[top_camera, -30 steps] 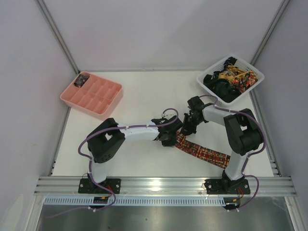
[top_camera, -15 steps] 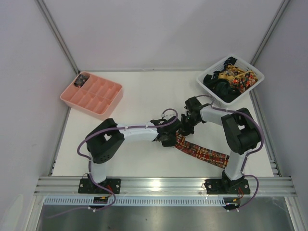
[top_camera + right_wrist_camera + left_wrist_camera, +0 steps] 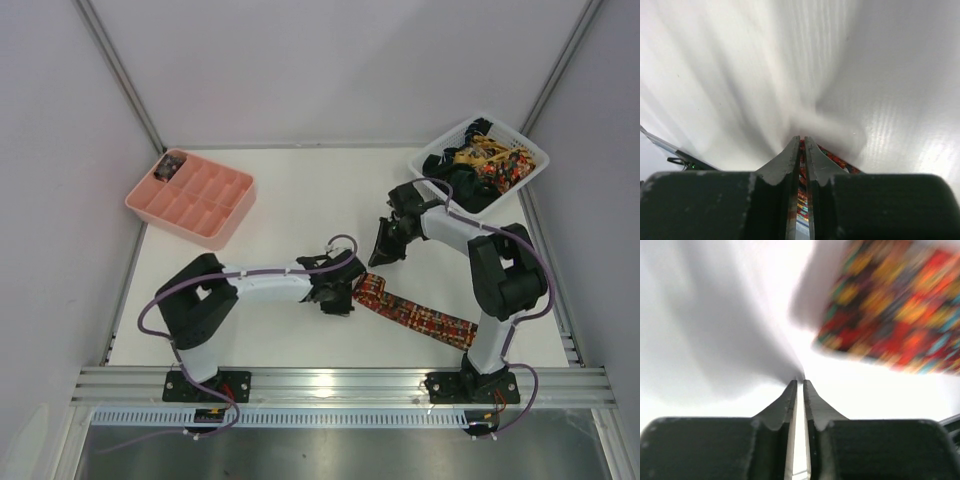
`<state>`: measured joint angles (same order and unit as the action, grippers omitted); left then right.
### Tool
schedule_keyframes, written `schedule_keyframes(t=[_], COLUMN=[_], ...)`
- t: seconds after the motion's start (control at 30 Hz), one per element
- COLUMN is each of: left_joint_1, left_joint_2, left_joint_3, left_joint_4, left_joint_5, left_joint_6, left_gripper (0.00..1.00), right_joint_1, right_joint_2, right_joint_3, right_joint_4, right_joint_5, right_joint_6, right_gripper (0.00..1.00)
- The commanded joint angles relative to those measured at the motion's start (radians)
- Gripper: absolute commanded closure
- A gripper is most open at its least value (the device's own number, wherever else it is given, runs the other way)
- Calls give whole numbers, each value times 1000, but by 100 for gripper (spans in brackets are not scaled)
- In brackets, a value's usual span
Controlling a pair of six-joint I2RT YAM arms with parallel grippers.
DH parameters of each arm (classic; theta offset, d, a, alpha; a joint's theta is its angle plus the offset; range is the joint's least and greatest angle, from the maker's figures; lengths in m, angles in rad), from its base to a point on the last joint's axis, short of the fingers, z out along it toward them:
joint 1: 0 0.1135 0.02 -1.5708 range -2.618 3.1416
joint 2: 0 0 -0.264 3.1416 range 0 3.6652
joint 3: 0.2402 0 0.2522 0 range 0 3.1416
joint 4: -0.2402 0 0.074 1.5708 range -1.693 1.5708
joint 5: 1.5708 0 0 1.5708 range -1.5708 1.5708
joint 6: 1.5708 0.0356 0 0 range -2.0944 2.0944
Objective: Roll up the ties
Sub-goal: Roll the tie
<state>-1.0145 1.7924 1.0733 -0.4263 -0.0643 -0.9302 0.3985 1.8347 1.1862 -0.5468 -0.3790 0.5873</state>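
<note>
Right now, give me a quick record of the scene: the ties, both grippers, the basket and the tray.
Tie: patterned, lying stretched out on table
Left gripper: almost shut, empty, by tie's left end
Right gripper: almost shut, empty, apart from tie
Basket: far right, more ties inside
Tray: far left, pink

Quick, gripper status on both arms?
Left gripper: jaws all but shut, holding nothing.
Right gripper: jaws all but shut, not gripping the patterned tie.

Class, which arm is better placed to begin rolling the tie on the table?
Left. The left gripper lies beside the tie's end; the right gripper is apart from it, further back.
</note>
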Motion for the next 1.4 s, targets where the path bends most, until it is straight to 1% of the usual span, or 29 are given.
schedule_keyframes(t=[0.0,0.1,0.2,0.23,0.27,0.3,0.33,0.37,0.47,0.5,0.57,0.63,0.7,0.73,0.87,0.9,1.03,1.17,1.2,1.27,1.37], left_joint_1=[-7,-6,7,26,42,59,76,114,198,217,263,298,312,317,318,323,343,387,395,416,436], left_joint_2=[-146,-232,-278,-294,-301,-306,-314,-318,-326,-327,-326,-323,-324,-323,-324,-324,-337,-358,-366,-372,-387], left_joint_3=[-67,-82,-73,-61,-56,-50,-39,-33,0,11,39,57,59,56,17,5,-7,-18,-22,-35,-39], left_joint_4=[-81,-107,-112,-112,-109,-106,-100,-98,-98,-106,-111,-120,-117,-106,-77,-74,-81,-91,-92,-91,-88], left_joint_5=[1,12,30,68,69,99,141,164,230,236,256,273,287,300,334,342,357,365,369,376,376], left_joint_6=[92,138,200,227,228,253,266,278,329,355,387,399,412,416,415,416,438,453,456,461,473], left_gripper=[84,81,79,79,79,79,78,78,78,78,77,77,77,77,77,77,77,76,76,76,76], right_joint_1=[-29,-58,-82,-85,-84,-86,-86,-86,-81,-78,-66,-61,-59,-61,-50,-49,-40,-41,-44,-46,-56], right_joint_2=[-26,-98,-202,-266,-305,-340,-374,-446,-563,-592,-662,-687,-713,-719,-726,-718,-671,-580,-530,-480,-398], right_joint_3=[43,29,-16,-63,-86,-115,-158,-186,-289,-316,-406,-451,-497,-522,-591,-602,-631,-616,-594,-565,-464], right_joint_4=[-108,-184,-272,-301,-301,-335,-353,-372,-441,-447,-430,-421,-391,-359,-242,-219,-101,-19,7,25,47], right_joint_5=[71,143,198,216,224,232,239,255,250,249,265,299,330,342,377,412,436,482,492,526,551], right_joint_6=[-69,-96,-87,-66,-66,-41,-32,-20,38,57,123,172,195,209,221,224,232,188,178,142,82], right_gripper=[85,81,78,77,76,75,72,67,65,65,61,55,53,51,50,50,50,48,48,48,47])
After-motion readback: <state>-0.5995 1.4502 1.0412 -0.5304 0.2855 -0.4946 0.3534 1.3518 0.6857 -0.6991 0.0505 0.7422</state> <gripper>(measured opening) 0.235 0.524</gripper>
